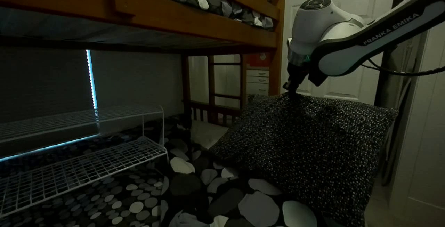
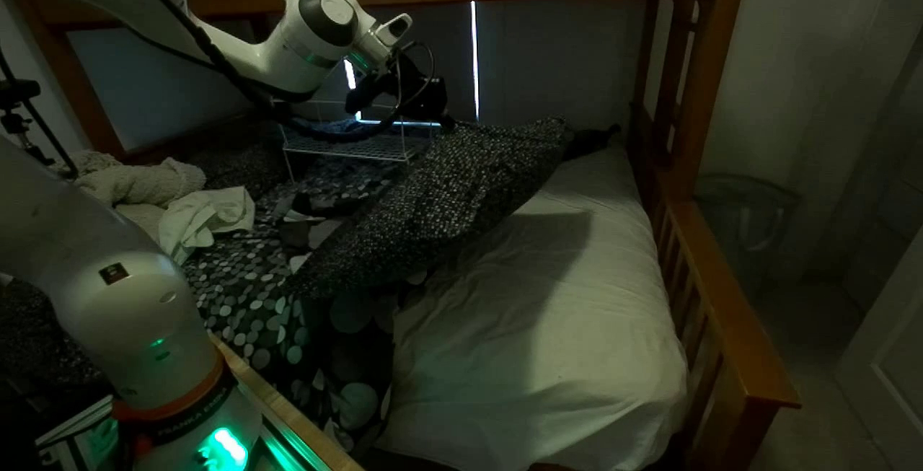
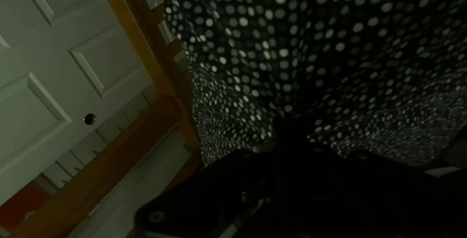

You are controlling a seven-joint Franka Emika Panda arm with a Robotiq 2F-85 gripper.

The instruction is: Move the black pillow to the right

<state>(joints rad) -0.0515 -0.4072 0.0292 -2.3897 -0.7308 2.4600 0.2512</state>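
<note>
The black pillow (image 2: pixel 454 190) is slanting beside the cream sheet (image 2: pixel 598 334), seemingly partly over it, and the gripper (image 1: pixel 292 90) is pinching its upper edge. If only a small fold is carrying weight, it could be slipping out. The pebble bedspread (image 1: pixel 259 209) is lying beside the sheet, and the bunk bed (image 1: pixel 208 23) is enclosing both, in dim light.

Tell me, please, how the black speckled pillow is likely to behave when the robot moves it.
The black pillow is probably floppy: its fabric gathers into folds at the gripper. It may sag or swing, since it slopes down from that pinch. Its lower edge could drag, as it seems to rest on the bedspread.
</note>
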